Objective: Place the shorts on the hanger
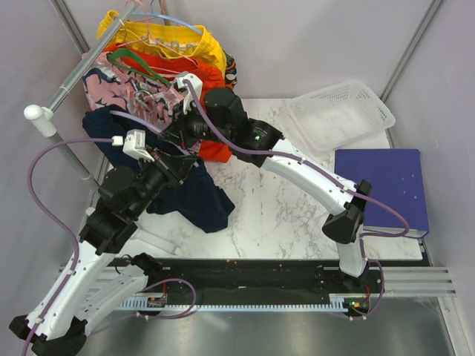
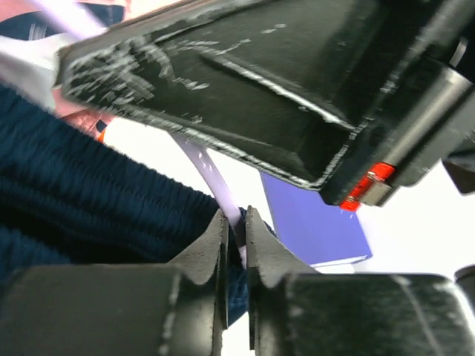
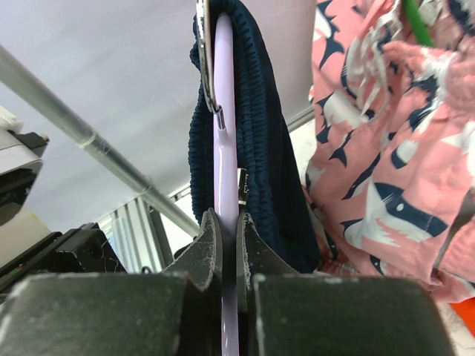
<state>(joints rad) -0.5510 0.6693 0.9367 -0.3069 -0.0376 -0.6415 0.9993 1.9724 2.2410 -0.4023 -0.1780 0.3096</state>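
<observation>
The navy shorts [image 1: 197, 196] hang off the table's left side, between both arms. In the right wrist view their ribbed waistband [image 3: 260, 133] is draped over the pale hanger [image 3: 225, 89], and my right gripper [image 3: 229, 222] is shut on the hanger's bar below it. My left gripper [image 2: 237, 230] has its jaws pinched together on the navy waistband [image 2: 89, 193] with the pale hanger bar [image 2: 204, 163] between them. From above, the left gripper [image 1: 182, 165] sits just below the right gripper [image 1: 171, 137]; the hanger is partly hidden by both.
A clothes rail [image 1: 74, 74] at the back left carries yellow and orange shorts [image 1: 171, 44] and pink shark-print shorts [image 1: 119, 93], which hang close on the right [image 3: 386, 163]. A white basket [image 1: 338, 115] and a blue box [image 1: 386, 189] sit on the right side of the marble table [image 1: 274, 215].
</observation>
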